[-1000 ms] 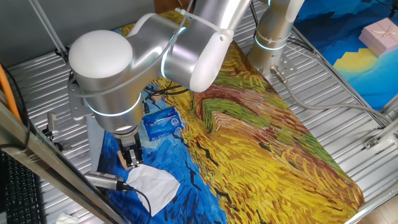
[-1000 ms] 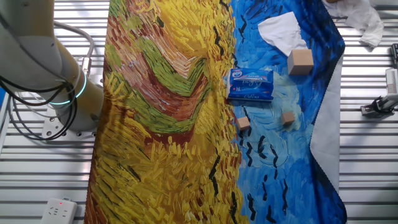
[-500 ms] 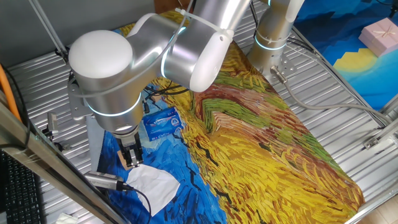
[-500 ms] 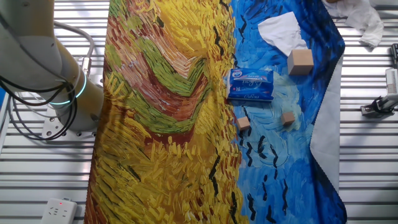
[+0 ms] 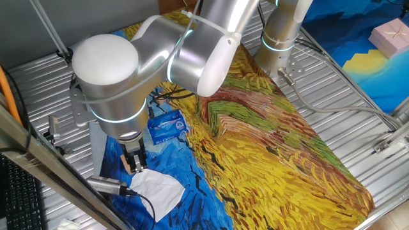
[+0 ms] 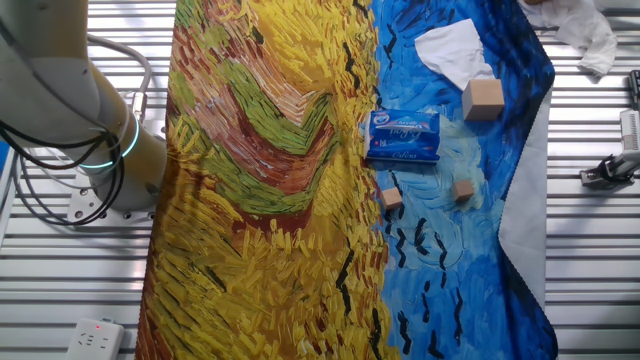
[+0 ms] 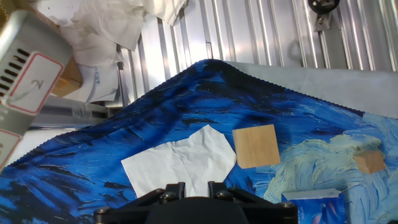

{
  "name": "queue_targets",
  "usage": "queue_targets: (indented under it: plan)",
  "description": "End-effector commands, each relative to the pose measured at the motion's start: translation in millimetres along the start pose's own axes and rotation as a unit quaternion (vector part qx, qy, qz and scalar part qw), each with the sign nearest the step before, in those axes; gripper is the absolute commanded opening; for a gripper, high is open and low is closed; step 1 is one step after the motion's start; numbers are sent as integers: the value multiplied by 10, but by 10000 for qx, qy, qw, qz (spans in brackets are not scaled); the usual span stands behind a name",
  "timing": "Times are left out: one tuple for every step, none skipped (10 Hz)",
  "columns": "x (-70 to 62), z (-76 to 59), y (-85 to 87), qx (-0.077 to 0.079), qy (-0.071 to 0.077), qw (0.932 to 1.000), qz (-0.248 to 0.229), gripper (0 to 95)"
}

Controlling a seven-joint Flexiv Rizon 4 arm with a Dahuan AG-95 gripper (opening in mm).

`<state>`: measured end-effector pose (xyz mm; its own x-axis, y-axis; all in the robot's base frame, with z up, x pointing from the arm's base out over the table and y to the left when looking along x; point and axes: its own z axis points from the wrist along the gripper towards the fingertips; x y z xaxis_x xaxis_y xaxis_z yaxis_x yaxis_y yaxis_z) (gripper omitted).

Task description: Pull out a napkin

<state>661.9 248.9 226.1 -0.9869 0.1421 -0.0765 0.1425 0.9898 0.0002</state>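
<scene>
The white crumpled napkin [image 5: 156, 190] lies flat on the blue part of the cloth, apart from the small blue tissue pack [image 5: 167, 126]. It also shows in the other fixed view [image 6: 455, 50] and in the hand view [image 7: 180, 163]. My gripper [image 5: 134, 162] hangs well above the napkin's near edge. In the hand view the gripper [image 7: 192, 185] shows only its two finger stubs at the bottom edge, apart, with nothing between them. The blue pack [image 6: 403, 136] lies closed. The gripper is out of sight in the other fixed view.
A large tan wooden cube [image 7: 255, 146] stands right beside the napkin, also seen in the other fixed view [image 6: 482, 99]. Two small cubes [image 6: 391, 198] [image 6: 462, 190] lie past the pack. A camera stand [image 5: 108, 186] and loose white sheets [image 7: 99, 28] sit off the cloth's edge.
The arm's elbow has shifted very slightly. The napkin, pack and cubes have not moved.
</scene>
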Motion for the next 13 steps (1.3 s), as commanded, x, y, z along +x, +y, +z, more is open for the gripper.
queue_targets:
  plan:
    - [8,-4,-1,-5,14,9999,139,0]
    - [8,-4,-1,-6,14,9996,275,0]
    - [8,-4,-1,-6,10,9996,271,0]
    - [8,-4,-1,-7,10,9998,216,0]
    - [8,-4,-1,-6,14,9998,214,0]
    - [8,-4,-1,5,13,9999,158,0]
    - [8,-4,-1,21,11,9999,127,0]
    - [8,-2,-1,38,9,9999,132,0]
    - [8,2,-1,43,8,9999,155,0]
    - [8,6,-2,42,5,9998,200,0]
    - [8,7,-3,39,4,9998,197,0]
    - [8,7,-3,40,-4,9998,170,0]
    - [8,7,-3,41,-7,9999,102,0]
